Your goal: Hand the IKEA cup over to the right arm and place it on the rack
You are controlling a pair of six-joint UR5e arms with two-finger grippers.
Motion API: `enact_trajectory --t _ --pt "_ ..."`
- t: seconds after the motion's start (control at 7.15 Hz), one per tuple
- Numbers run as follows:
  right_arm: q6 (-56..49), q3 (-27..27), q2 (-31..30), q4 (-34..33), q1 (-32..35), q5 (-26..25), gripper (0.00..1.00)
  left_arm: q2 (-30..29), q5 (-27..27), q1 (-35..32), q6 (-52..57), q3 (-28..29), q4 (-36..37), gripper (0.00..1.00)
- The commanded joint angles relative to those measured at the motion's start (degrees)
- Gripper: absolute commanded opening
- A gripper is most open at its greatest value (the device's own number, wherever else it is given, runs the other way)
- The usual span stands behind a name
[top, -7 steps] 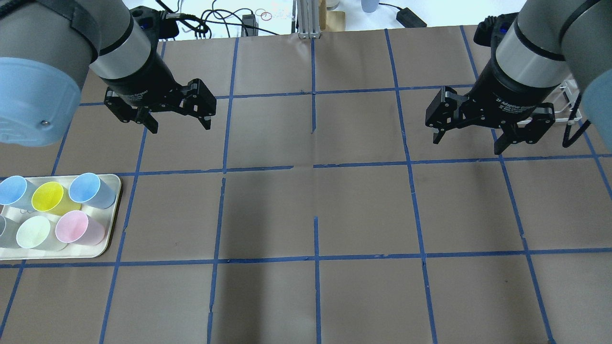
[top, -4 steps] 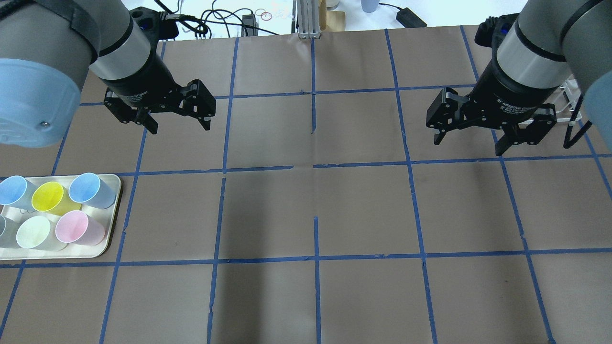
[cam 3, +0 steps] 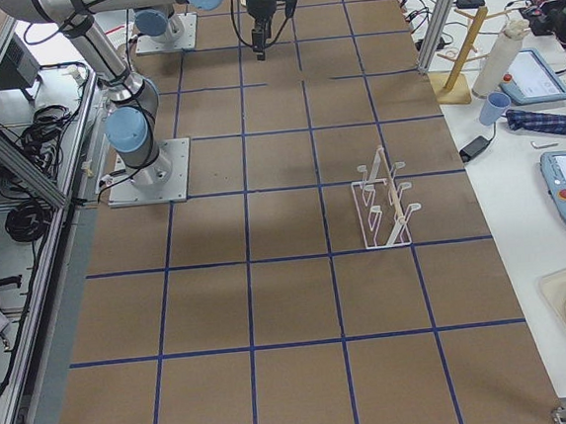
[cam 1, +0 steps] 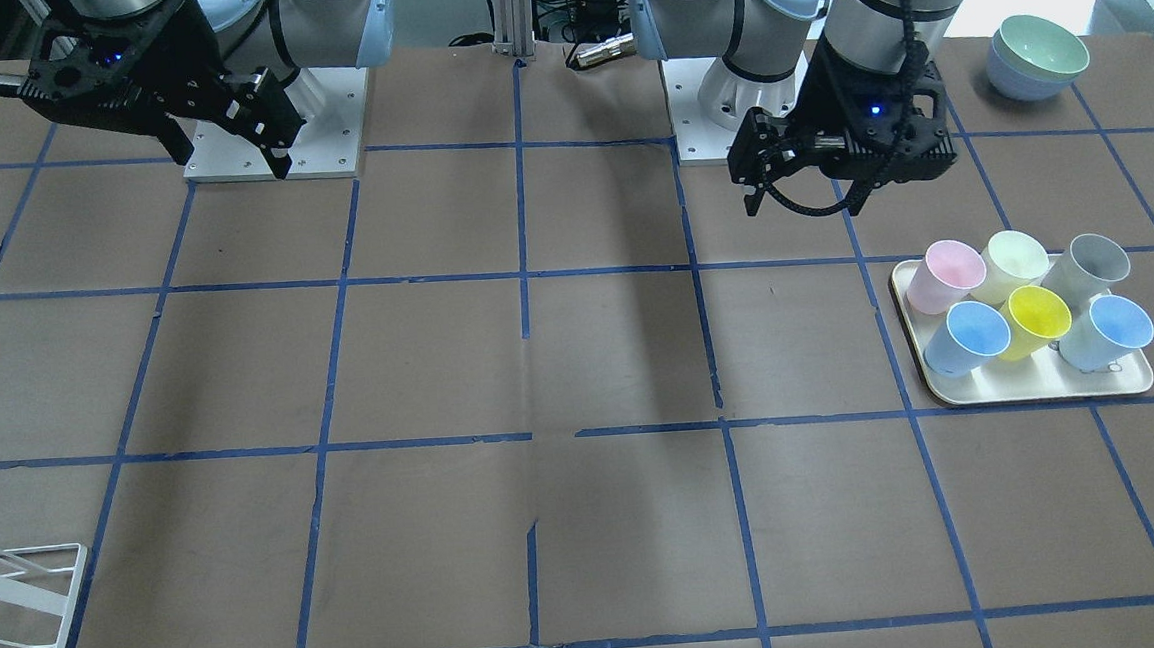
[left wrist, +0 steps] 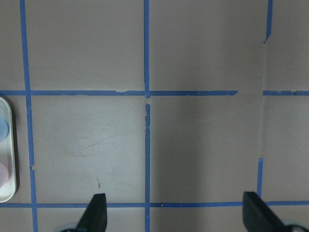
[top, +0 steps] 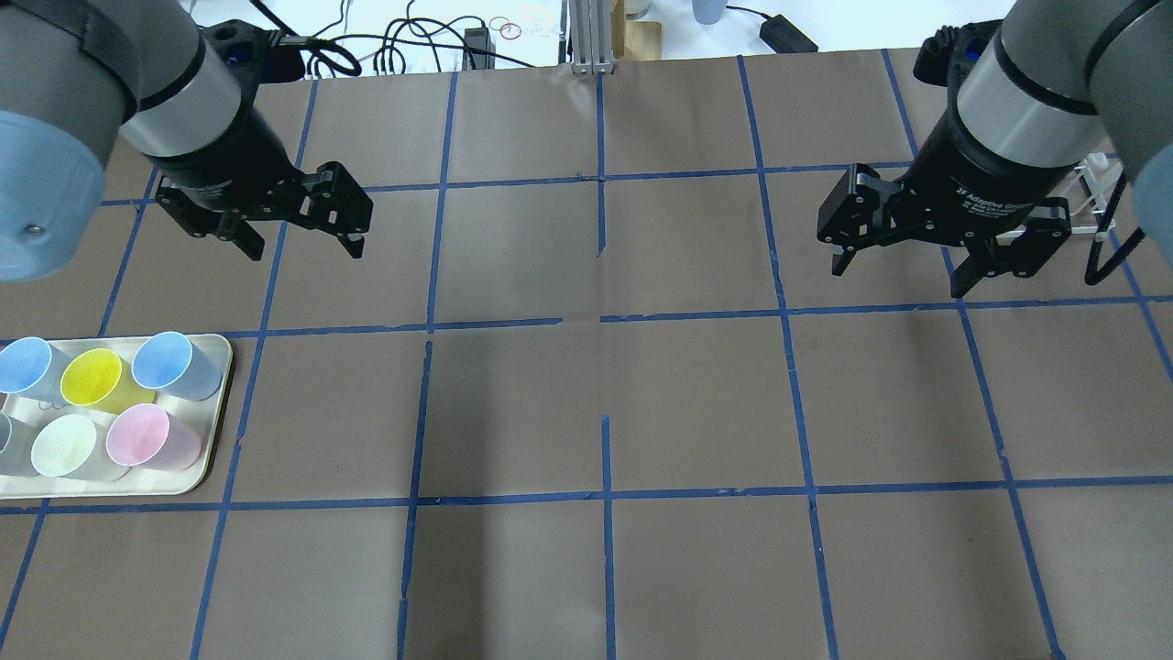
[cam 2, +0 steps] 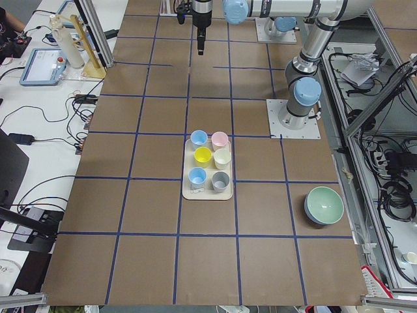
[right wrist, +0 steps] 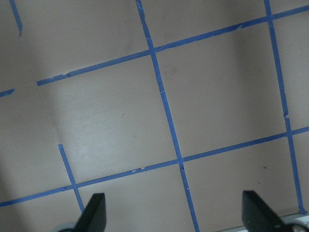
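Note:
The pale pink IKEA cup [top: 151,438] stands upright at the near right corner of a cream tray [top: 218,394] at the table's left edge; it also shows in the front view [cam 1: 943,277]. My left gripper [top: 305,247] is open and empty, hovering above the table beyond the tray, apart from the cups. My right gripper [top: 896,280] is open and empty over the table's right side. The white wire rack [cam 3: 381,203] stands at the far right, partly hidden behind the right arm in the overhead view [top: 1092,197]. The left wrist view shows the tray's edge [left wrist: 8,193] and slivers of a blue cup and the pink cup.
Two blue cups, a yellow cup [top: 92,378], a pale yellow cup [top: 64,445] and a grey cup [cam 1: 1090,268] share the tray. Stacked bowls [cam 1: 1036,55] sit near the left arm's base. Blue tape lines grid the brown table. Cables lie along the far edge.
My left gripper has moved to the view's left, closer to the line above the tray, still open. The right gripper has barely moved.

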Motion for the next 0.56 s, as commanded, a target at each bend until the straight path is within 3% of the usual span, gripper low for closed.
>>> enact_trajectory --t 0.0,0.28,0.42 --pt "-0.4 0.1 -0.2 -0.2 0.0 4.6 1.0 2.3 1.6 9.3 17.5 -4.5 -1.1 1.0" --pt "-1.7 -0.5 0.5 -1.0 -0.5 20.6 1.0 3.0 7.2 16.8 29.2 -9.3 -0.7 1.0" --pt "-6.2 -0.6 0.5 -1.1 -0.9 32.0 1.0 2.9 7.3 21.7 32.5 -11.9 0.3 1.0"
